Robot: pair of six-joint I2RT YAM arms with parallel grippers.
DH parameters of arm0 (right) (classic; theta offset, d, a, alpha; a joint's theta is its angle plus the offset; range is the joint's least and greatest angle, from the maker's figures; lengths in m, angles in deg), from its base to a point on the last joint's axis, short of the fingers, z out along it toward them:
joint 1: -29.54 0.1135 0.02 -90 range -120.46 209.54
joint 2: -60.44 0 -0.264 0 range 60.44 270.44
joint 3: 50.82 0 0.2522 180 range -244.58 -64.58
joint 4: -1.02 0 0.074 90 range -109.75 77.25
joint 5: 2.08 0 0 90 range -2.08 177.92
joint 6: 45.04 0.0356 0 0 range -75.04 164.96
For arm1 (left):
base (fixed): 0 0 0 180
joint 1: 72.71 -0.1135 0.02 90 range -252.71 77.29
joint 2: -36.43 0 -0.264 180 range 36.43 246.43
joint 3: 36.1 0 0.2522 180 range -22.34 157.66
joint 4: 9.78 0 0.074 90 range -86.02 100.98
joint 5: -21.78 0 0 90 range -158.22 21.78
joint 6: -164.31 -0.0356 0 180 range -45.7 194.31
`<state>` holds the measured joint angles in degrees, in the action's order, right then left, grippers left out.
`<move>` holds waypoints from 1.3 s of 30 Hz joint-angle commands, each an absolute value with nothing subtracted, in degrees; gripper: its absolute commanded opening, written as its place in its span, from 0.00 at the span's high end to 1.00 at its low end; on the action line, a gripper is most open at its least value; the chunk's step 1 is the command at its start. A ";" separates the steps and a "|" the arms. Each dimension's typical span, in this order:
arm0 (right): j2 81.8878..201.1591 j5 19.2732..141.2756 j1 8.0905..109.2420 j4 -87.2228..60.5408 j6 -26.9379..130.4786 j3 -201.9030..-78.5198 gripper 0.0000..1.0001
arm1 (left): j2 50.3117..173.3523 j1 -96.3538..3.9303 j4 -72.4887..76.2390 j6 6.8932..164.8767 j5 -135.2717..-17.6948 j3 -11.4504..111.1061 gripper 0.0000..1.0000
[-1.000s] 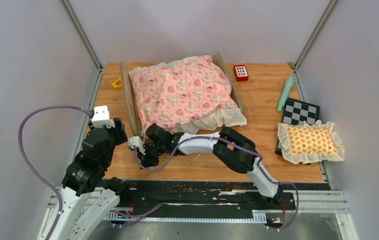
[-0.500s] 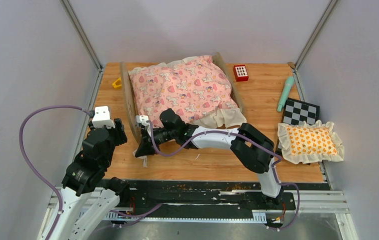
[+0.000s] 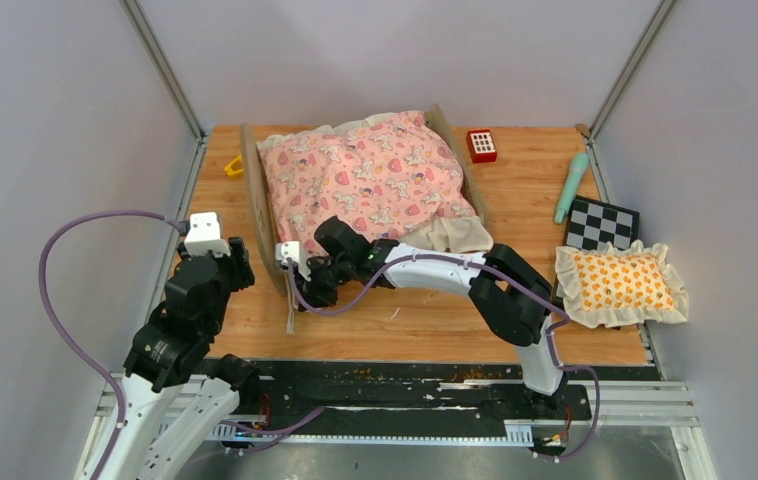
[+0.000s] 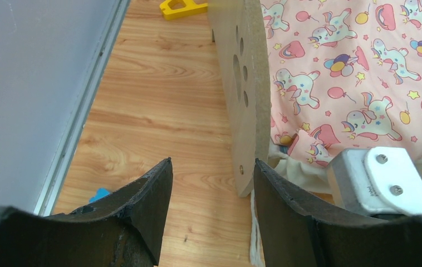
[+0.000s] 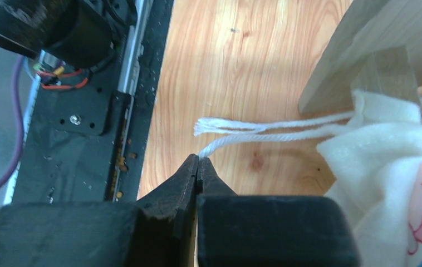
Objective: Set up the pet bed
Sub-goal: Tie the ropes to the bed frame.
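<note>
The pet bed (image 3: 255, 205) stands at the table's middle back, its pink unicorn quilt (image 3: 365, 185) spread over it. My right gripper (image 3: 310, 295) is at the bed's near left corner, shut on a white cord (image 5: 264, 133) that runs from the quilt's cream ruffle (image 5: 381, 161). The wrist view shows the right gripper (image 5: 199, 158) pinching one strand's end beside the wooden frame (image 5: 364, 50). A second strand lies loose. My left gripper (image 4: 211, 164) hangs open over bare wood just left of the paw-print headboard (image 4: 248, 83), holding nothing. The mattress is hidden.
An orange-patterned frilled pillow (image 3: 620, 282) lies at the right on a checkered board (image 3: 601, 225). A teal stick (image 3: 570, 187), a red block (image 3: 481, 145) and a yellow piece (image 3: 234, 167) sit near the back. Grey walls close in both sides.
My right gripper has moved slightly up and back by the bed's near corner. The quilt's near ruffle still lies where it was. The left arm has stayed put.
</note>
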<state>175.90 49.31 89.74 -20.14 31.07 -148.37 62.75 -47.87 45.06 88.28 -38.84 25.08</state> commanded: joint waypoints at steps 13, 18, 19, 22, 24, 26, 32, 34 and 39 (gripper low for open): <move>177.44 61.65 91.19 -33.79 23.29 -149.23 1.00 | 63.20 -47.76 43.80 88.19 -40.07 23.80 0.37; 177.00 58.62 91.58 -32.23 30.30 -148.17 1.00 | 63.41 -47.75 43.84 88.45 -40.53 23.80 0.37; 176.66 57.49 91.59 -31.70 31.87 -147.82 1.00 | 63.34 -47.75 43.99 88.46 -40.46 23.80 0.37; 175.15 55.32 91.51 -30.53 36.64 -146.39 1.00 | 63.07 -47.75 44.18 88.46 -40.39 23.71 0.36; 174.31 53.74 91.50 -29.14 40.23 -144.99 1.00 | 62.97 -47.75 44.14 88.61 -40.40 23.63 0.36; 174.07 52.22 91.50 -27.77 43.62 -143.77 1.00 | 63.02 -47.75 43.99 88.69 -40.59 23.63 0.37; 172.19 50.60 91.33 -19.98 54.41 -137.46 0.93 | 63.32 -47.75 43.93 88.88 -41.00 23.89 0.36; 171.16 49.78 91.25 -17.22 56.97 -135.80 0.89 | 63.32 -47.71 43.90 88.93 -41.06 23.89 0.37; 168.57 48.72 91.22 -14.36 59.49 -134.03 0.83 | 63.28 -47.75 44.05 89.06 -41.24 23.89 0.37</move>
